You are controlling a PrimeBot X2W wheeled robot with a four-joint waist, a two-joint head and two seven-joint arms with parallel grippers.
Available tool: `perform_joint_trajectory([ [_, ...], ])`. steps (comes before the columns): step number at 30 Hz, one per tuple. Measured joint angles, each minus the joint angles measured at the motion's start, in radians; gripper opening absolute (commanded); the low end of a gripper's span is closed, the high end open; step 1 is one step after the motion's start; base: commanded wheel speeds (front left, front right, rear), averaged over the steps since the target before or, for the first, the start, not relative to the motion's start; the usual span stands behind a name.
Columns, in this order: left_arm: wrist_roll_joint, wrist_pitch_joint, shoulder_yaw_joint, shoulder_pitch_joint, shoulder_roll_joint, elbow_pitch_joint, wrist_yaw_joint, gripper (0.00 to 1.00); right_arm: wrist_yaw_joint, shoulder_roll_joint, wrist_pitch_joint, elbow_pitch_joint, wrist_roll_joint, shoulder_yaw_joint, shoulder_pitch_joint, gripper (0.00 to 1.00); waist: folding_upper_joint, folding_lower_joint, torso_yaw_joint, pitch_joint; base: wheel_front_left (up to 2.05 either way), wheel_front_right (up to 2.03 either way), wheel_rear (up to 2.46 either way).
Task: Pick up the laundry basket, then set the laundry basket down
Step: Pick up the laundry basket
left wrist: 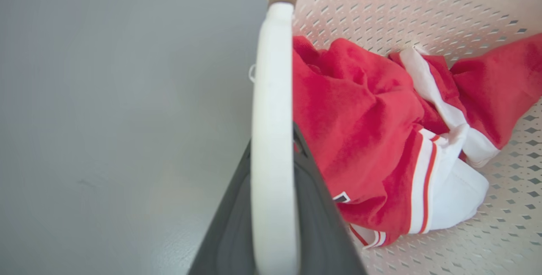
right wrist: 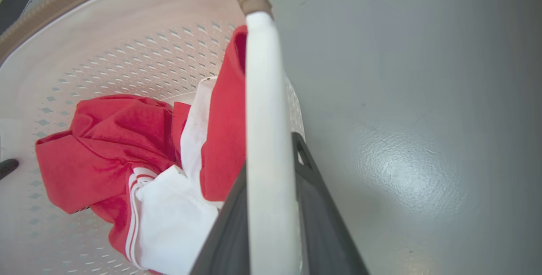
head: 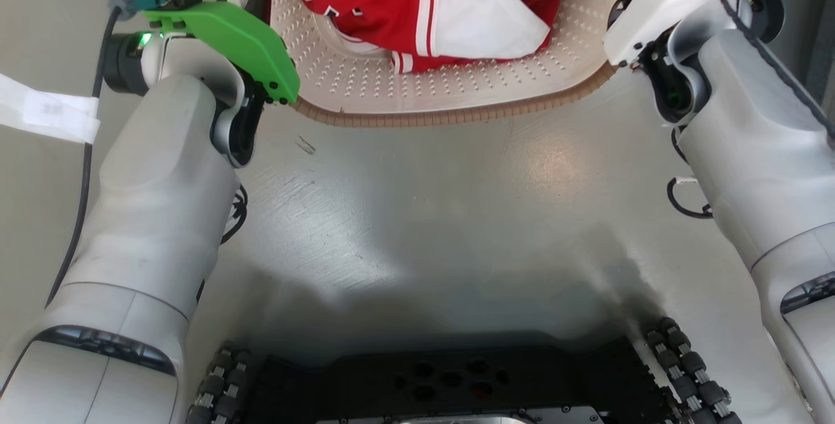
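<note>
The grey floor point(head: 417, 215) spreads from the robot's dark wheeled base point(head: 443, 385) at the near edge out to the laundry basket point(head: 391, 85), which sits far and centred between the two pale forearms, the left arm point(head: 156, 215) on the left and the right arm point(head: 763, 169) on the right. Whether the basket rests on the floor or hangs just above it cannot be told. Its perforated cream wall curves under a brown woven-look rim point(head: 417, 117), and a loose heap of red-and-white clothing point(head: 443, 13) lies inside. The shell looks stiff but thin and probably light, and the soft cloth adds little weight, though it could slide if the basket tips, so both sides should rise and sink evenly. The white side handles are the sensible places to hold, since the smooth wall offers no purchase. The left gripper point(left wrist: 273, 139) is clenched around the left handle point(left wrist: 271, 76), one dark finger point(left wrist: 313, 207) on each side of it. The right gripper point(right wrist: 271, 148) likewise grasps the right handle point(right wrist: 262, 76) between its fingers point(right wrist: 322, 211).
</note>
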State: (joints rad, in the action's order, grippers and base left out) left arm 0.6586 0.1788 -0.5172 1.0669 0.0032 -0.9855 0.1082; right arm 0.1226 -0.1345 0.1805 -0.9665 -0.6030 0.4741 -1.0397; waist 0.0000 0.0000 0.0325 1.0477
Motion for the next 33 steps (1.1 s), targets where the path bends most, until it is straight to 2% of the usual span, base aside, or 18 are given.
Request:
perform_joint_trajectory([
  [9, 0.003, 0.013, -0.039, -0.007, 0.000, -0.056, 0.000, 0.00, 0.000, 0.018, 0.022, -0.040, -0.031, 0.031, 0.027, 0.00, 0.0000, 0.0000, -0.006, -0.061, 0.00, 0.00, 0.00],
  [21, 0.039, 0.007, -0.080, -0.082, -0.001, -0.109, 0.007, 0.00, 0.000, 0.043, 0.020, -0.087, -0.095, 0.078, 0.103, 0.00, 0.0000, 0.0000, -0.020, -0.194, 0.00, 0.00, 0.00],
  [33, 0.102, -0.057, -0.115, -0.151, -0.002, -0.141, 0.012, 0.00, 0.000, 0.056, -0.068, -0.126, -0.159, 0.122, 0.163, 0.00, 0.0000, 0.0000, -0.043, -0.344, 0.00, 0.00, 0.00],
])
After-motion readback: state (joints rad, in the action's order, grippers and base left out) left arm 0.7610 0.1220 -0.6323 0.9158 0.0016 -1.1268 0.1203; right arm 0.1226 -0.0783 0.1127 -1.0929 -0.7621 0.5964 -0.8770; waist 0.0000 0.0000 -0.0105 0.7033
